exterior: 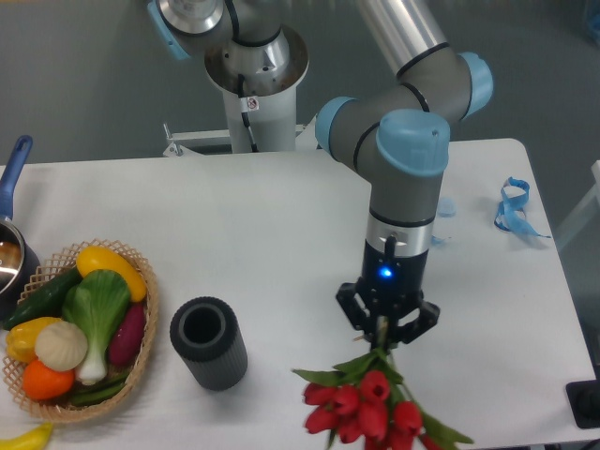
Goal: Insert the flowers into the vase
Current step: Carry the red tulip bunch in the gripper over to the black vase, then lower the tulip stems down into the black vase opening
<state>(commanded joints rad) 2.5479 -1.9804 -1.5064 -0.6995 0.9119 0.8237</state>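
A wicker basket (141, 361) of toy vegetables sits at the table's (281, 216) left edge, with the dark ribbed vase (208, 343) standing upright just to its right, mouth unfilled. Farther right, the gripper (385, 339) points down with its 2 fingers pinched on the stems of the flowers (373, 405), whose red blooms lie near the front edge, well apart from the vase. A blue ribbon (514, 208) lies far right.

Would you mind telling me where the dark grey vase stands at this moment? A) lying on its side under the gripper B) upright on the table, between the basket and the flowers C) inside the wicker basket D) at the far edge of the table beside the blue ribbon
B: the vase stands upright with its mouth open, right of the wicker basket and left of the flowers.
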